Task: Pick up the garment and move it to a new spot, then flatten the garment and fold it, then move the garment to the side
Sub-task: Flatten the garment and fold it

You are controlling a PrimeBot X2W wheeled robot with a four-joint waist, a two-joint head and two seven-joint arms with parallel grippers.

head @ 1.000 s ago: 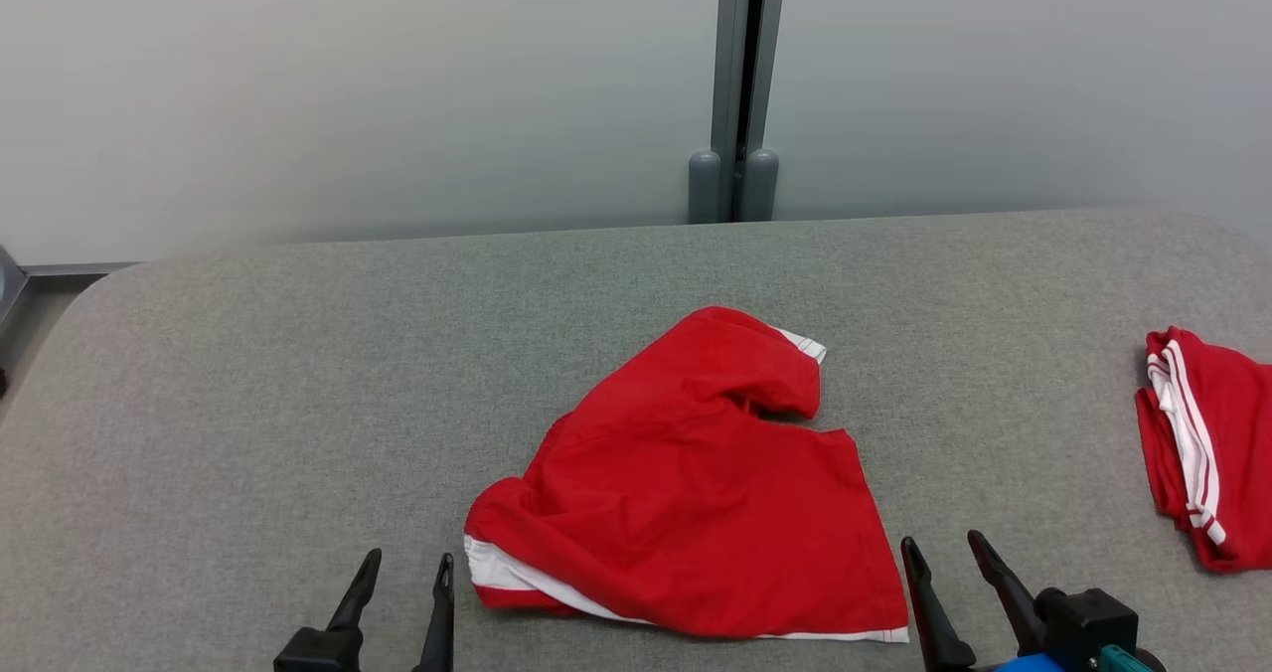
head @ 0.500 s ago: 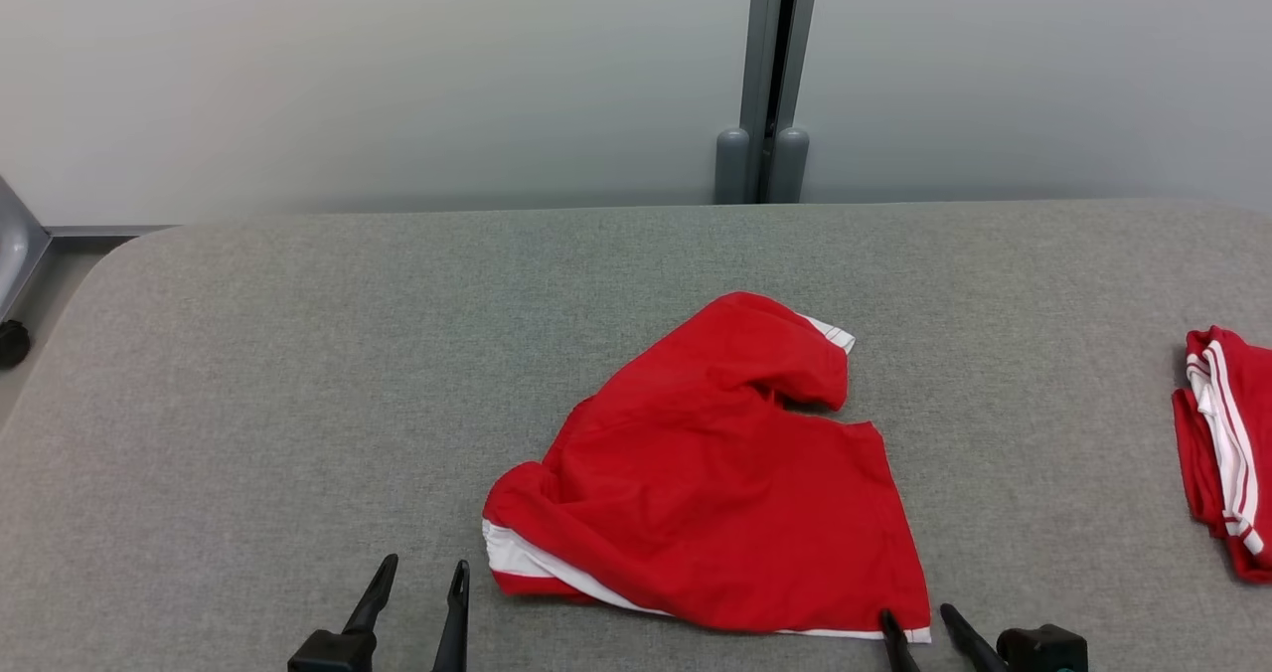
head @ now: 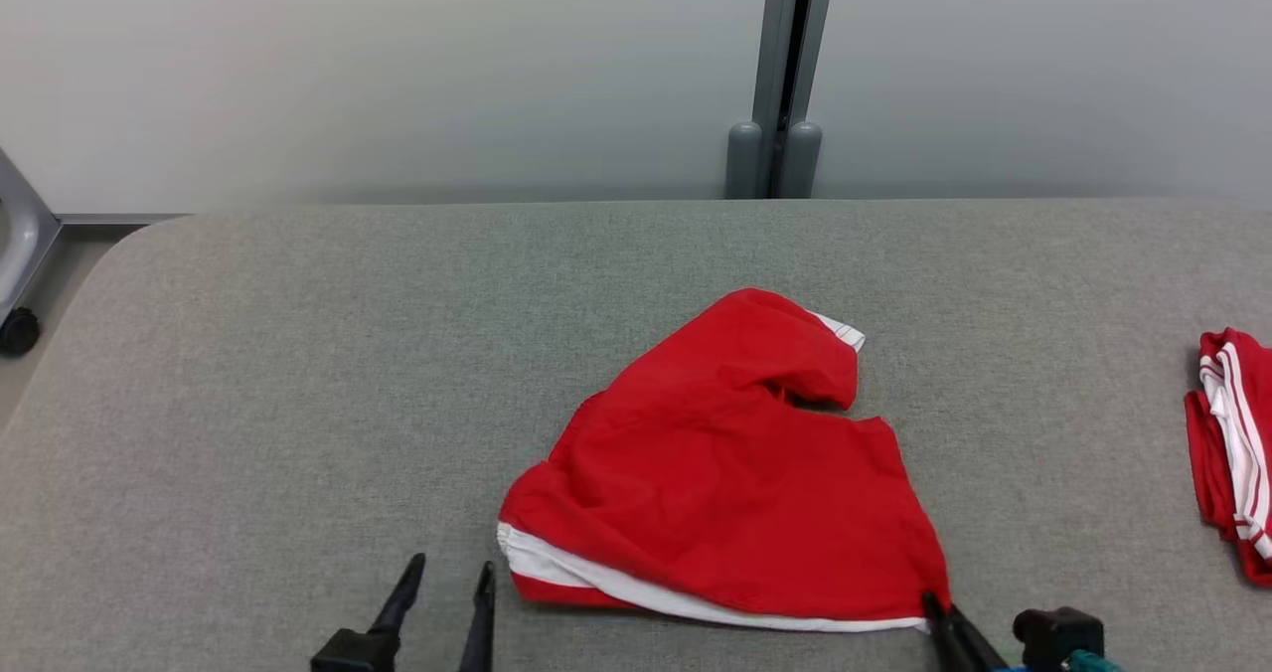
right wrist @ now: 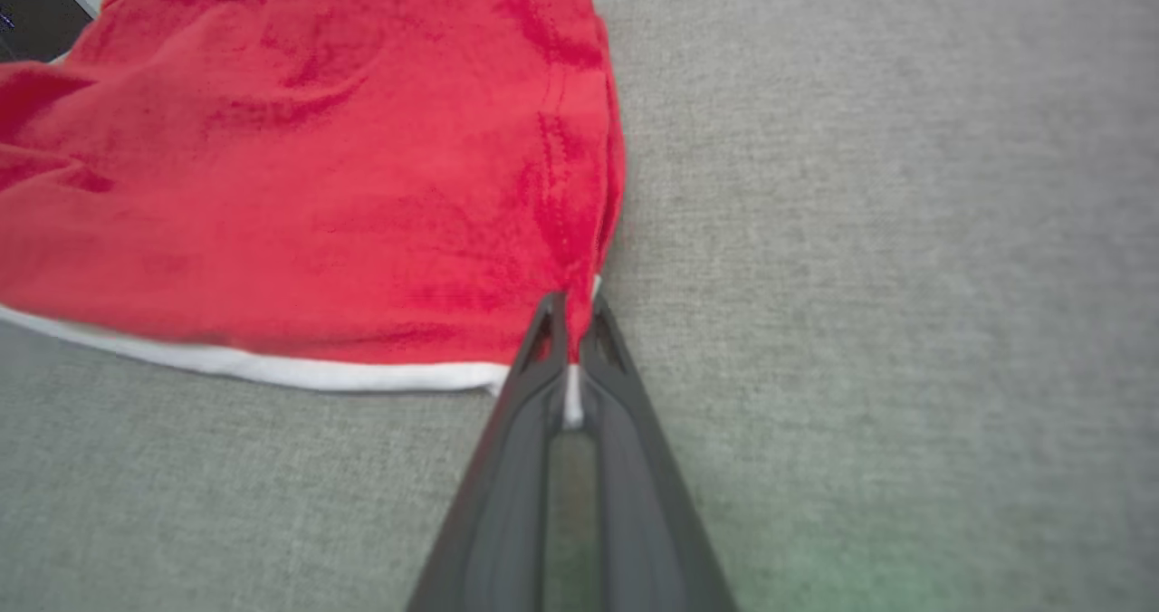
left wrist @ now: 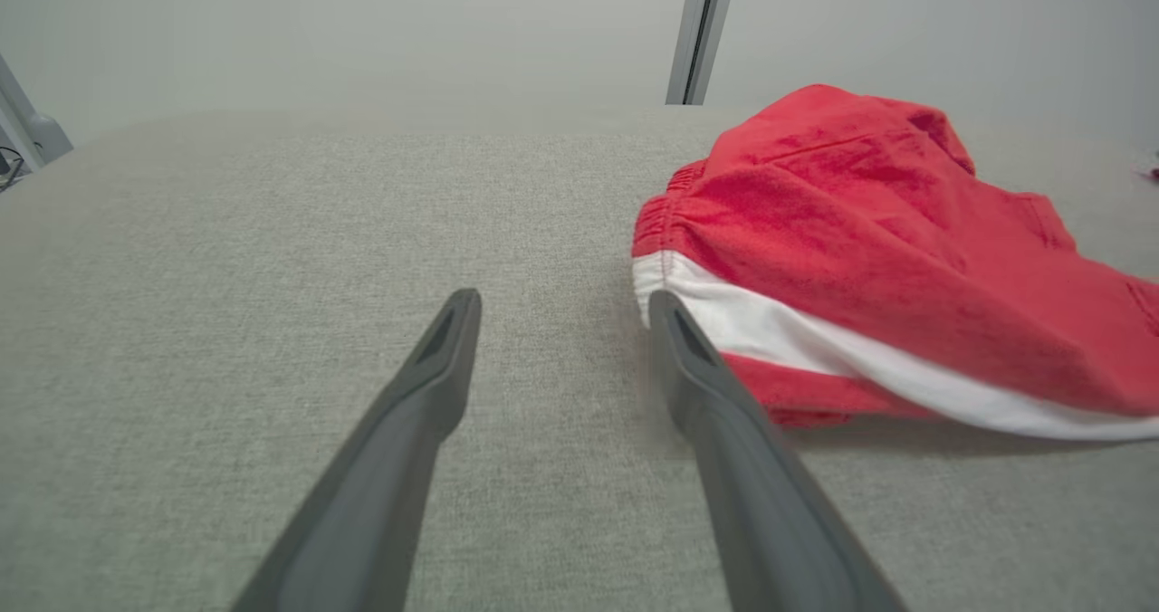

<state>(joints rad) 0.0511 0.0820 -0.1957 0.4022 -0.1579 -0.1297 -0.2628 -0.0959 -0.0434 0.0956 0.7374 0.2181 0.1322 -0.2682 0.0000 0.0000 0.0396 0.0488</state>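
The garment (head: 725, 483), red shorts with white trim, lies crumpled at the middle front of the grey padded table (head: 298, 354). My right gripper (head: 934, 607) is shut on its near right hem corner; in the right wrist view the white trim is pinched between the fingertips of the right gripper (right wrist: 570, 313), with the garment (right wrist: 317, 186) spreading to the upper left. My left gripper (head: 449, 575) stands open just left of the shorts' near left end. In the left wrist view the left gripper (left wrist: 557, 304) has nothing between its fingers, and its right finger nearly touches the garment (left wrist: 860, 259).
Another red garment with white stripes (head: 1232, 443) lies folded at the table's right edge. A grey wall with a vertical post (head: 785, 76) runs behind the table. A chair's wheeled leg (head: 18, 332) stands off the table's far left corner.
The right gripper moved onto the shorts' near right corner and shut on it. The left gripper stays open. The camera has shifted, so the whole scene drifts right in the picture.
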